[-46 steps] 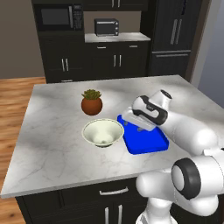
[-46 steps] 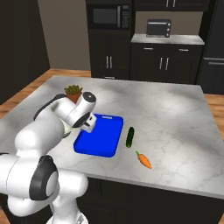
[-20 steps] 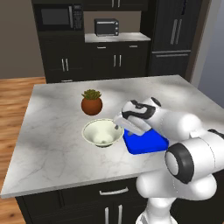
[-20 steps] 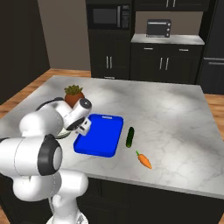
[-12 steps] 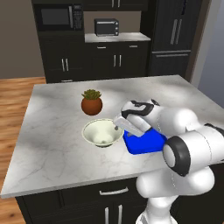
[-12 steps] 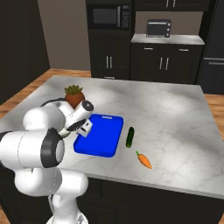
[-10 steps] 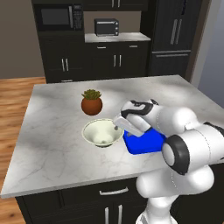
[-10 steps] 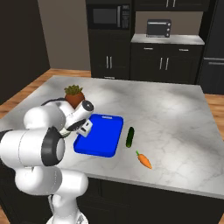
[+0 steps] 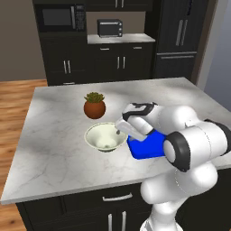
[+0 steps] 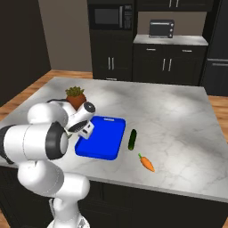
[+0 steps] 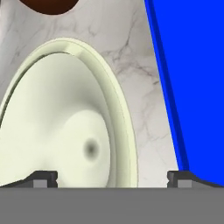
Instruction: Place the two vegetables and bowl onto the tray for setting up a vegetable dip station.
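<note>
While fingers [image 11: 46,178] straddle its rim, bowl [image 9: 105,136] sits beside tray [image 10: 102,137].

I count on my countertop [image 10: 178,116]: one bowl [image 9: 105,136], one blue tray [image 10: 101,136], one cucumber [image 10: 132,139], one carrot [image 10: 146,163], making two vegetables, and one potted plant [image 9: 94,105]. Against the back wall I count one microwave [image 9: 60,17] and one toaster oven [image 9: 109,27].

Gripper [image 9: 119,131]: I see it over the bowl's right rim.
Bowl [image 9: 105,137]: just below-left of it.
Tray [image 10: 100,137]: beside its right.
Plant pot [image 9: 94,108]: behind.
Cucumber [image 10: 132,139], carrot [image 10: 146,163]: beyond tray, farther right.
</note>
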